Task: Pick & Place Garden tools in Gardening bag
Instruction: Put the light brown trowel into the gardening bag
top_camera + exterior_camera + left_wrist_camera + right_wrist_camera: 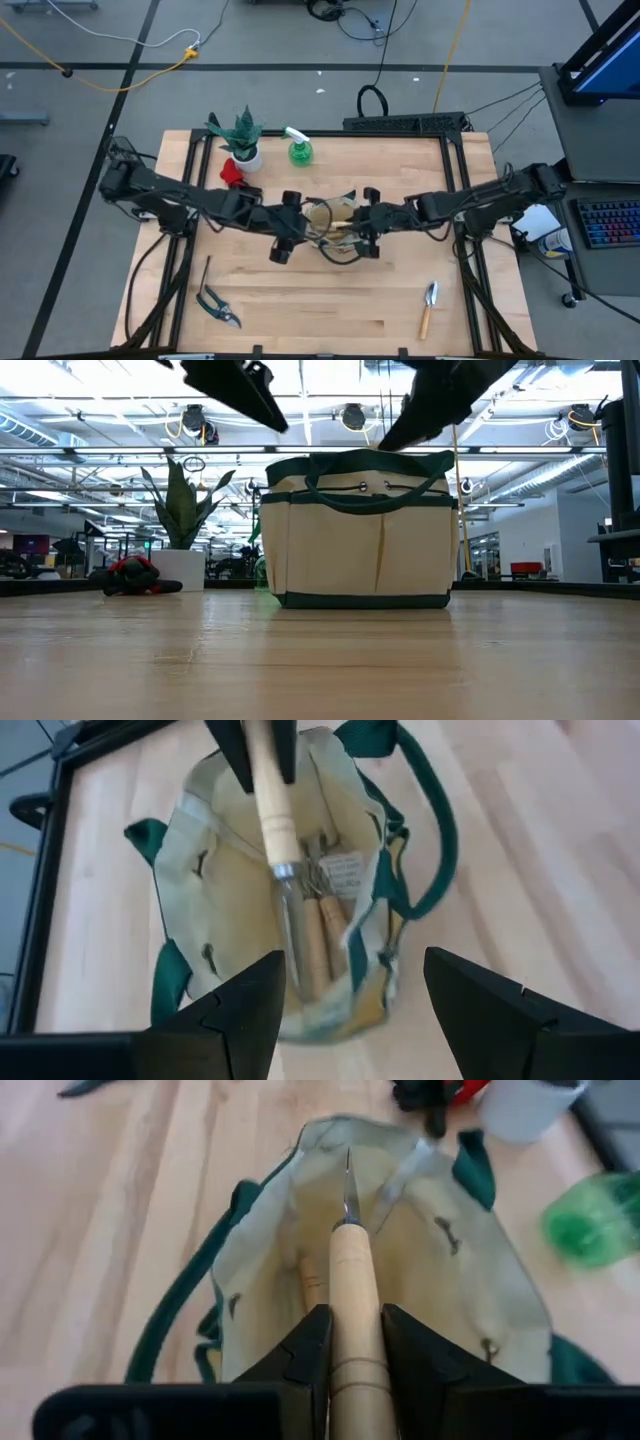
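Note:
The beige gardening bag (335,225) with green trim stands upright mid-table, mouth open; wooden-handled tools (318,935) lie inside it. My right gripper (368,232) is over the bag's right side, shut on a wooden-handled metal tool (354,1270) that points into the mouth. My left gripper (290,235) hovers open and empty over the bag's left side, fingers spread wide (355,990). On the table lie a trowel (428,308), pruning shears (218,305), a thin tool (205,275), a red item (232,172) and a green spray bottle (299,150). My right gripper pinches the tool's wooden handle (355,1335) between its two fingers, near the handle's free end. The handle runs along the fingers, which slant down toward the bag from the table's right. The tool is clear of the table, its metal end (290,920) inside the bag's mouth.
A spiky plant in a white pot (243,140) stands at the far left beside the red item. The bag's dark green loop handles (435,830) hang outward around the mouth. Bare wood lies along the near edge between the shears and the trowel.

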Motion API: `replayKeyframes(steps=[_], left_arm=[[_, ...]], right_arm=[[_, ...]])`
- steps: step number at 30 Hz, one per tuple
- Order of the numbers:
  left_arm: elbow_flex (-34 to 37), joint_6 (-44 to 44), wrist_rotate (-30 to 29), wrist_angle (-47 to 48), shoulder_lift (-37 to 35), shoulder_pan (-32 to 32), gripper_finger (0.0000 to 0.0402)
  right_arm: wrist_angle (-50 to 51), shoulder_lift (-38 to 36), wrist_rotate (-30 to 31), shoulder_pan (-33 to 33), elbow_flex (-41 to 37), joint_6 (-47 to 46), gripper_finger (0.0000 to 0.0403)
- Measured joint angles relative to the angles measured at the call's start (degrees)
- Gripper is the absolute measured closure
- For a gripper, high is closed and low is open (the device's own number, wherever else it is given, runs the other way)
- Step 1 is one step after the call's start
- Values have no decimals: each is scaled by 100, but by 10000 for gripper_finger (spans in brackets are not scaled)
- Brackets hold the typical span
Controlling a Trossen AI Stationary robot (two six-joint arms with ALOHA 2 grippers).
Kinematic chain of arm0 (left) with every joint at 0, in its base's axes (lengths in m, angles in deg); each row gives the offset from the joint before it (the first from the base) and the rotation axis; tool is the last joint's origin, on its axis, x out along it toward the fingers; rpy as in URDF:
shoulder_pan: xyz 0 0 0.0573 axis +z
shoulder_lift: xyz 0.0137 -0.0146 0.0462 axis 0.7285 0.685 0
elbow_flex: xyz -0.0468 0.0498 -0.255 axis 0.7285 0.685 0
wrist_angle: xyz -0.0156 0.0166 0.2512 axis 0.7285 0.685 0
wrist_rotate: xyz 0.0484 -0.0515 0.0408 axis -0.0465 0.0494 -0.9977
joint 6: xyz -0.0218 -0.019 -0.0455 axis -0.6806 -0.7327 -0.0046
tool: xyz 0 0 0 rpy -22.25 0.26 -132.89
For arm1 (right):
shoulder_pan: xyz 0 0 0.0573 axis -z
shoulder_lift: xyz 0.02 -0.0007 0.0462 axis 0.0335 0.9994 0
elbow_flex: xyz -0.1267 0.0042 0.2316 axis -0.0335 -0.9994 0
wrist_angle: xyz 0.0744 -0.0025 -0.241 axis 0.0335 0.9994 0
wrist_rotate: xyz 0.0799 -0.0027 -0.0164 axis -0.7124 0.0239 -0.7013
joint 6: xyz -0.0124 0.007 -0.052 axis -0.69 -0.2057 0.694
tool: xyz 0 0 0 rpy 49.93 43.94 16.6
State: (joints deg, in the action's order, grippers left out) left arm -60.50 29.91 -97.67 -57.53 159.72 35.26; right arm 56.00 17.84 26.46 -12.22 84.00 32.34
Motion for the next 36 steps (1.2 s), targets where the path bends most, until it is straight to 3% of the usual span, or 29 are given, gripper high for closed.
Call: replayKeyframes(steps=[5, 10, 15, 27, 36], left_arm=[[0, 303, -53, -202, 379, 87, 156], [1, 381, -50, -187, 689, 126, 156], [0, 379, -71, -200, 809, 127, 164], [0, 331, -100, -187, 796, 127, 303], [0, 318, -102, -107, 796, 131, 370]], right_arm=[[62, 109, -391, 366, 2, -752, 337], [-147, 291, -1047, 565, 0, -682, 339], [-195, 520, -1070, 668, -2, -657, 337], [-115, 824, -1359, 690, 1, -229, 333], [208, 823, -1558, 690, 2, -228, 324]])
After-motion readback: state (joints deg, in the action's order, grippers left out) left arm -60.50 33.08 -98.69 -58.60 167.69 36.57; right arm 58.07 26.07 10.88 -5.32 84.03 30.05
